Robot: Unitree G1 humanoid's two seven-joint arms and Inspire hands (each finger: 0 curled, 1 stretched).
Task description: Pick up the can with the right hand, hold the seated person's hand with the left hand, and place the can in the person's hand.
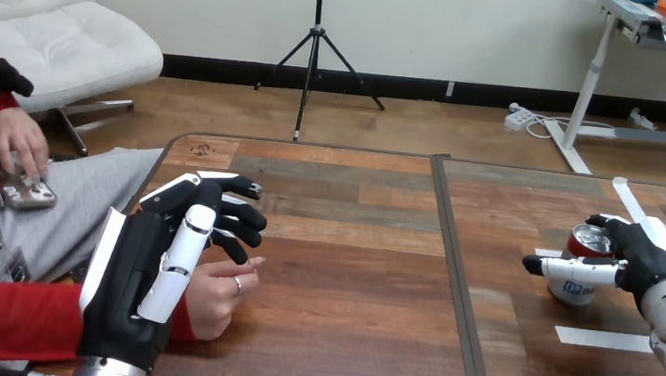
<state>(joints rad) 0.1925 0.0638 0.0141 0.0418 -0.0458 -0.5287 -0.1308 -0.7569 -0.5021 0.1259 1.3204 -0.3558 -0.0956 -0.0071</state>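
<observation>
Left hand (138,270): lies over the person's hand (219,299), its back to the camera; whether it grips, I cannot tell (the palm side is hidden).
Can (588,243): upright on the table (341,338), right of the seam (450,284), well apart from the person's hand.
Right hand (644,258): open round the can, thumb across its front.
Coming move: probably a lift, then a carry leftward across the seam.

L robot hand (139,266) fingers curled; R robot hand (644,263) mostly open.
</observation>
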